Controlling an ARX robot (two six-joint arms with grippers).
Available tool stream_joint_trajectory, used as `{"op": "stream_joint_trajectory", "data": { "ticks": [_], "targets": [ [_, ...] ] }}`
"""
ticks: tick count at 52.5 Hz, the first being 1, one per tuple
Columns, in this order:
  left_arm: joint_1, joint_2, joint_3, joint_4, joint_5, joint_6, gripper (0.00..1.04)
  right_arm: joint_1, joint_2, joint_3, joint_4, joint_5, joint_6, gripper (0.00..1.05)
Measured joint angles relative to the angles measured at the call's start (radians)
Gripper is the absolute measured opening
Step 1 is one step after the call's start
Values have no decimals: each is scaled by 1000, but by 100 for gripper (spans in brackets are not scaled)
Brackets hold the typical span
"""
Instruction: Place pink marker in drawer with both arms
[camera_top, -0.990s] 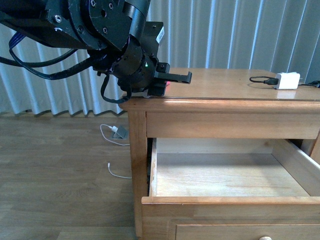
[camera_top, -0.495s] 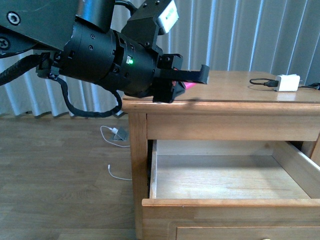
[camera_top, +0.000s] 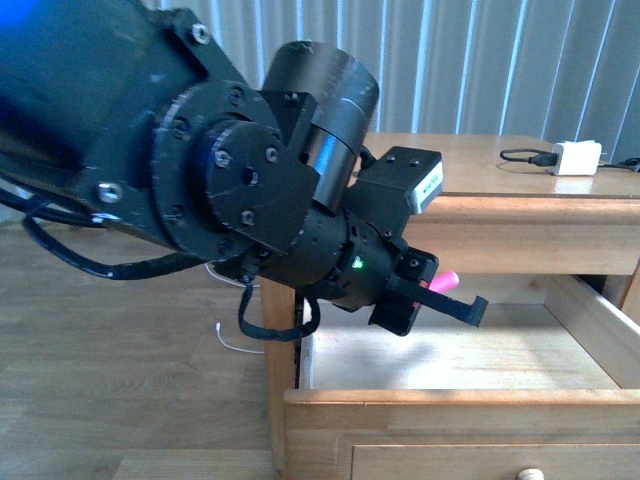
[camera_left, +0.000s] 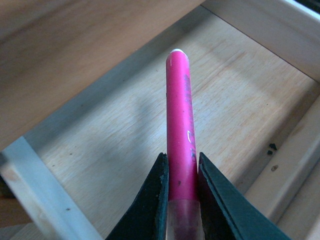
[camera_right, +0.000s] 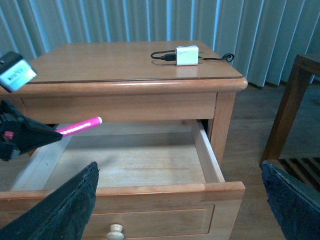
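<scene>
My left gripper is shut on the pink marker and holds it in the air over the open drawer, near its left side. In the left wrist view the marker sticks out straight from between my two black fingers, with the drawer's pale wood floor below. In the right wrist view the marker hangs above the drawer's inside. My right gripper is open and empty in front of the drawer's front panel; its knob shows below.
A white charger block with a black cable lies on the nightstand top at the back right. A white cable lies on the wood floor to the left. A dark wooden stand is at the right of the nightstand.
My left arm has come down from the nightstand top with the pink marker and swung it forward and right, so it now hangs over the open drawer.
</scene>
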Motion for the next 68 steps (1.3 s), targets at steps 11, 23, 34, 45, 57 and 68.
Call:
{"op": "stream_joint_trajectory", "data": {
  "ticks": [11,23,34,45,57,68],
  "targets": [
    [-21,122,105,-46,-52,6,15,0,0,0,0,0,0,96],
    [-33,174,137,-71,-89,22,26,0,0,0,0,0,0,96],
    [-28,142,104,-26,-177,44,60,0,0,0,0,0,0,96],
    [3,5,-43,74,-258,86,90,0,0,0,0,0,0,96],
    [75,-234,-267,221,-325,70,99,0,0,0,0,0,0,96],
    [168,-526,-500,257,-291,42,99,0,0,0,0,0,0,96]
  ]
}}
